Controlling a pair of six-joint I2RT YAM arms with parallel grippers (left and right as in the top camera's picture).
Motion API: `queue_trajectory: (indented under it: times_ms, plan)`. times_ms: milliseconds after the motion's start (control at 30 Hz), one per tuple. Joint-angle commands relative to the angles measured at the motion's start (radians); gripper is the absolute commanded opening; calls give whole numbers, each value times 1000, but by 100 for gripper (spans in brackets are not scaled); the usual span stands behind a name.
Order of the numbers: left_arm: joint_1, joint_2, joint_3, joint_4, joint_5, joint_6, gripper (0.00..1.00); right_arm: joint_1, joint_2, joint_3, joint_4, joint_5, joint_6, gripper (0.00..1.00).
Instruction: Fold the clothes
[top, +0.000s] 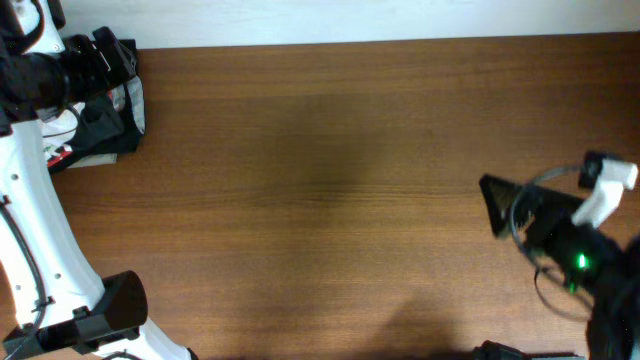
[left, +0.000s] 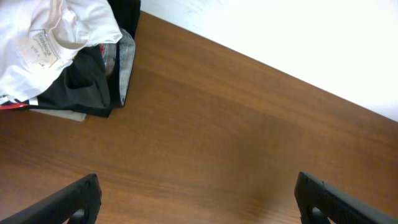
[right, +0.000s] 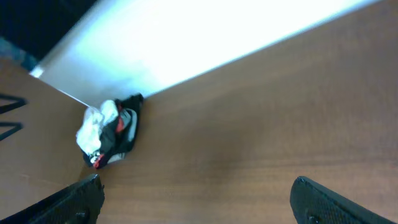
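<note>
A pile of clothes (top: 105, 120), black, white and grey with a bit of red, lies at the table's far left corner. It also shows in the left wrist view (left: 68, 56) at the upper left and small in the right wrist view (right: 109, 132). My left gripper (left: 196, 199) is open and empty, over bare wood just right of the pile; in the overhead view it is partly hidden by its arm (top: 100, 55). My right gripper (right: 196, 199) is open and empty, far from the pile at the right side of the table (top: 495, 205).
The brown wooden table (top: 320, 190) runs to a white wall at its far edge. The left arm's white base (top: 60, 290) stands at the front left. The right arm's body with a green light (top: 580, 262) fills the front right corner.
</note>
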Motion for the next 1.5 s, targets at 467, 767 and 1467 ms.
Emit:
queue_trajectory:
  times_ms: [467, 767, 1467]
  plan:
    - [-5, -19, -1, 2, 11, 9, 99, 476, -211, -158, 19, 430, -194, 99]
    - [-5, -19, -1, 2, 11, 9, 99, 476, -754, -681, 293, 551, -196, 99]
    - [-5, -19, -1, 2, 11, 9, 99, 457, -761, -1221, 910, 639, -192, 99]
